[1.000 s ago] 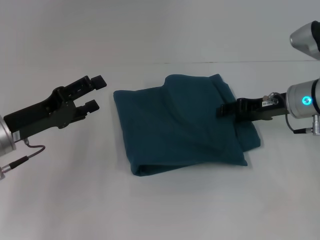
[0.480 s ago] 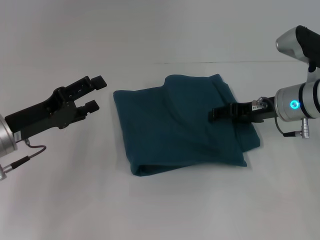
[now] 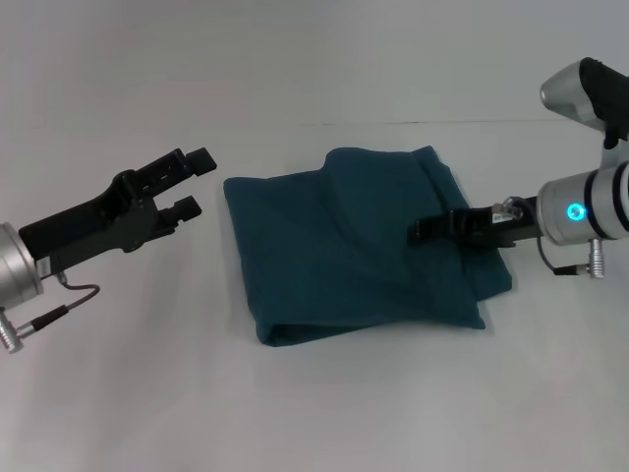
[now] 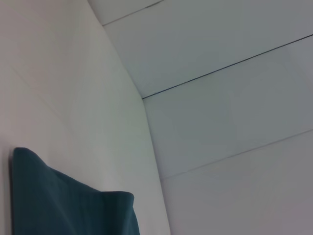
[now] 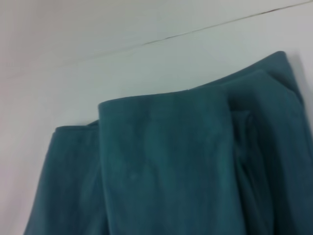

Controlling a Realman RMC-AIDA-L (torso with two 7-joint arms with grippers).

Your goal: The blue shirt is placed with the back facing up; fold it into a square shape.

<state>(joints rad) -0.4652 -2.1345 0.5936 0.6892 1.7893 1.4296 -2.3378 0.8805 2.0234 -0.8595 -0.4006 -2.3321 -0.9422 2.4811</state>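
Head view: the blue shirt (image 3: 359, 246) lies folded into a rough square mid-worktop (image 3: 147, 374), plain side up; left gripper (image 3: 193, 182) hovers beside it, fingers spread; right gripper (image 3: 423, 232) reaches over the cloth, fingers' state unclear. Left wrist: a shirt corner; right wrist: layered folds.

Blue shirt (image 3: 354, 246): dark teal-blue soft fabric, plain side showing, no print being displayed. It is being presented folded into a rough, slightly skewed rectangle, lying flat on the white surface, layers stacked with a rounded fold along the near edge. A raised overlapping panel is being shown toward the far right side, and the near right corner is sticking out slightly.
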